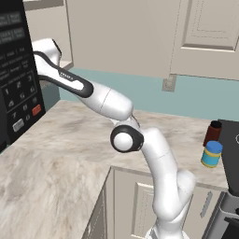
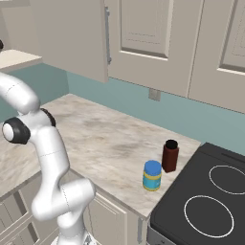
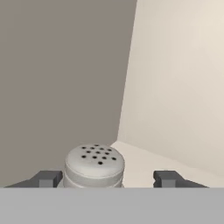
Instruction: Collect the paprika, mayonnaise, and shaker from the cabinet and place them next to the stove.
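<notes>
shaker [image 3: 94,165] in cabinet [image 3: 175,87] corner, base cut off, gripper [image 3: 107,178] fingers either side, left one touching, right apart, not clamped, paprika [image 2: 170,156] + mayonnaise [image 2: 152,175] by stove [image 2: 206,201]

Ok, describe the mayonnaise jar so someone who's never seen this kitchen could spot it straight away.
Find the black stove at the right end of the marble counter. Two containers stand on the counter beside the stove's left edge. The mayonnaise is the one nearer the counter's front edge: short and squat, with a blue lid and a yellow-and-blue banded body, unlike the taller dark red paprika with its black cap just behind it.
</notes>
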Motion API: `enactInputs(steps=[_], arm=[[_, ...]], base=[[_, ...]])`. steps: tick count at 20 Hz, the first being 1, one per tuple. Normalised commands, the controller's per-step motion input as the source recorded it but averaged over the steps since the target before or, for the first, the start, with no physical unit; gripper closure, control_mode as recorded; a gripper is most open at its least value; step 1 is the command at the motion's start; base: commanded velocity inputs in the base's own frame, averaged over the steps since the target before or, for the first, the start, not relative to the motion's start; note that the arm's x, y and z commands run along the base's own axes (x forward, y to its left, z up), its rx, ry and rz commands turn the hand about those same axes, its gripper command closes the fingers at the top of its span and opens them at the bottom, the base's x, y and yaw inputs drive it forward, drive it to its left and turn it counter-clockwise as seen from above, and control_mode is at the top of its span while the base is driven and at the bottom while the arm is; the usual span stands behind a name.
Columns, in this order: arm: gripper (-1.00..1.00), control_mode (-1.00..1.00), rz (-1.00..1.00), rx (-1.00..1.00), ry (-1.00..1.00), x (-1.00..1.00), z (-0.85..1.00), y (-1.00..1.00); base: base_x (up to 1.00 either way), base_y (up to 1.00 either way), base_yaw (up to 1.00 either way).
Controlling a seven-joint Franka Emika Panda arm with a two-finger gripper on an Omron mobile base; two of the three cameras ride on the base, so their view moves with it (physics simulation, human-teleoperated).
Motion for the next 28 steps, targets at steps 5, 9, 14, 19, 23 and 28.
enactInputs(steps=[5,9,14,19,23,28], arm=[[1.0,-1.0,0.02,0.0,0.0,0.0,-0.02,0.21],[1.0,-1.0,0.02,0.0,0.0,0.0,0.0,0.16],[1.0,-1.0,0.01,-0.01,0.0,-0.02,0.0,0.08],[1.0,-1.0,0.0,0.0,0.0,-0.04,-0.01,0.0],[1.0,-1.0,0.0,0.0,0.0,-0.04,-0.06,0.0],[1.0,-1.0,0.0,0.0,0.0,-0.06,-0.12,0.0]], base=[[0.0,0.0,0.0],[0.0,0.0,0.0],[0.0,0.0,0.0],[0.0,0.0,0.0],[0.0,0.0,0.0],[0.0,0.0,0.0]])
